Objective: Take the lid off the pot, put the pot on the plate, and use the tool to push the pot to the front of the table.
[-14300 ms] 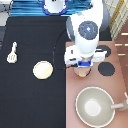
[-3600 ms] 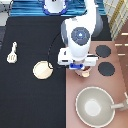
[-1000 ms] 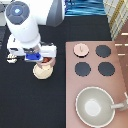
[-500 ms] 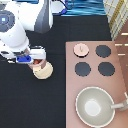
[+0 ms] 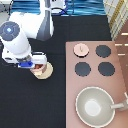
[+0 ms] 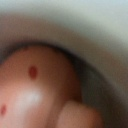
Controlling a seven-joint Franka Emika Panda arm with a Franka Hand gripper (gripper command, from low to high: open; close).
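The gripper (image 5: 31, 64) is over the pot (image 5: 40, 67), hiding most of it; its grip cannot be made out. The pot is partly over the plate (image 5: 46, 75). The lid (image 5: 80, 49) is lying on the stove (image 5: 120, 80), well apart.

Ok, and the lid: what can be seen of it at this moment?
The lid is a small round pale-pink disc with a little central knob, and it looks like plastic. It lies flat, knob up, on the pinkish-brown stove, at the upper left of the burner square beside three black burners. Nothing else touches it. The arm's tool is far off toward the exterior view's left, low over the plate.
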